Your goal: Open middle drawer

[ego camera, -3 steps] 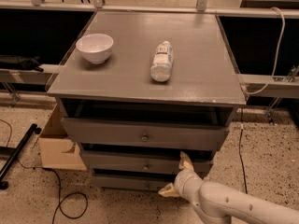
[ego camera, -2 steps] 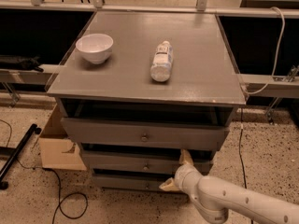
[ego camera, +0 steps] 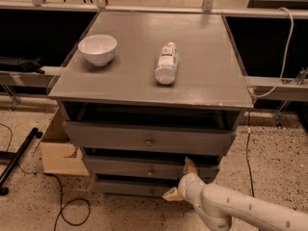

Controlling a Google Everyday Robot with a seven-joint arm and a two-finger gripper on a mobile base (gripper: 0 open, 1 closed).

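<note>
Tool (ego camera: pixel 180 180) at middle drawer (ego camera: pixel 125 167); bowl (ego camera: pixel 97 49), bottle (ego camera: pixel 166 63) on cabinet top (ego camera: pixel 207 73); speckled floor (ego camera: pixel 276 170)

Arm (ego camera: pixel 240 211): off-white, smooth rounded tubular casing with a bulbous wrist joint; small dark round marks, possibly screws, spaced along its side. Gripper (ego camera: pixel 180 180): two tan wedge-shaped fingers, spread apart, located before the right end of the middle drawer (ego camera: pixel 125 168)

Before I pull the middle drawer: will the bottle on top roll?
Possibly: the bottle lies on its side on the cabinet top, so a jolt could roll it. Looks plastic, likely light. The open gripper is at the right end of the middle drawer.
</note>
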